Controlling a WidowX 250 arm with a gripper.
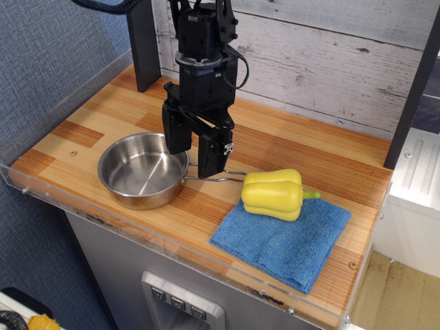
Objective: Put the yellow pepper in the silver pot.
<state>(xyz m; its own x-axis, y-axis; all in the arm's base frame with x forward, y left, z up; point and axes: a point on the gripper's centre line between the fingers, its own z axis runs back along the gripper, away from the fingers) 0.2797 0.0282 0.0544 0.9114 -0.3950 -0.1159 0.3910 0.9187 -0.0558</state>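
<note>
1. Nearest us, a blue cloth lies flat at the front right of the worktop. We then read left to right.
2. Far left: the silver pot, shallow, shiny and empty, sits upright on the wood. Its thin wire handle runs right toward the pepper.
3. Middle: the gripper hangs over the pot's right rim and the root of the handle. Its jaws stand apart with a narrow gap and nothing between them. We cannot tell if the tips touch the rim or handle.
4. Right: the yellow pepper lies on its side on the back left edge of the cloth, stem pointing right. It sits just beside the handle's end, well apart from the jaws and outside the pot.
5. Handling, as we judge it: a glossy toy, likely light and hollow, fairly stiff, and slippery on its rounded lobes. The cloth beneath may let it roll or shift when nudged.
6. Where to take hold, in our view: across the middle of the body, jaws closing on opposite lobes or seated in the grooves. We would avoid the stem, which is too thin. The jaws look as though they need to open wider first.
</note>
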